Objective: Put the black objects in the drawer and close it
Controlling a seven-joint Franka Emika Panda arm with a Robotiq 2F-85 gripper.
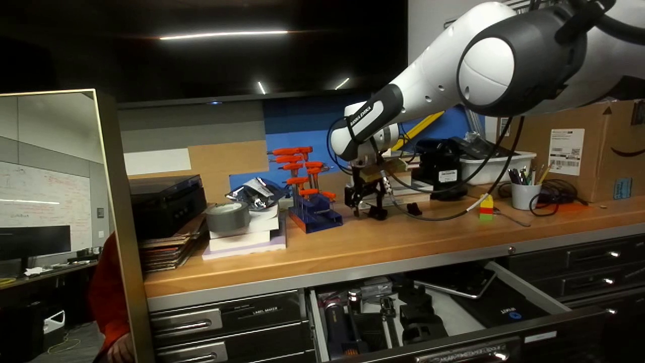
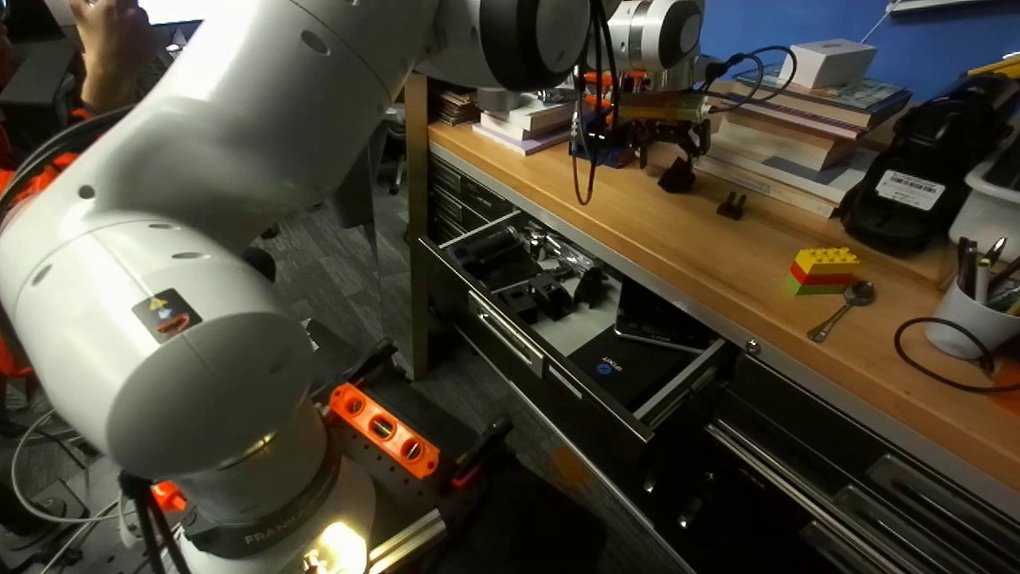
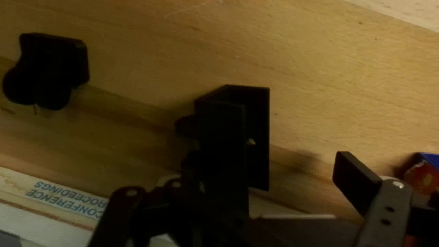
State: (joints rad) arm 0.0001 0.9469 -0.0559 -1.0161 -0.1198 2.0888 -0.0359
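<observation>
gripper (image 2: 673,153): spread wide, nothing pinched, over the bench (image 1: 403,239).
near black bracket (image 3: 224,133): on the bench below the gripper, off toward one side of the gap. wrist view is too dark there for us to say if it touches. coming down off-centre could clip and topple it.
free finger (image 3: 358,183): near the blue tool holder (image 1: 315,217); we'd likely bump that if we over-correct.
book stack (image 2: 797,143): near too; a careless twist could scrape it.
far black piece (image 2: 731,207): on the bench, well apart from the gripper. it's low and small, so pinching high could let it slip.
cable (image 1: 436,220): sags low past the gripper; might snag the toy bricks (image 1: 486,207) when we swing out.
drawer (image 1: 574,323): pulled out below the bench, waiting on both pieces. releasing too high could make them bounce.
tablet (image 1: 453,280): askew inside; may ride up and jam as we push the drawer home.
</observation>
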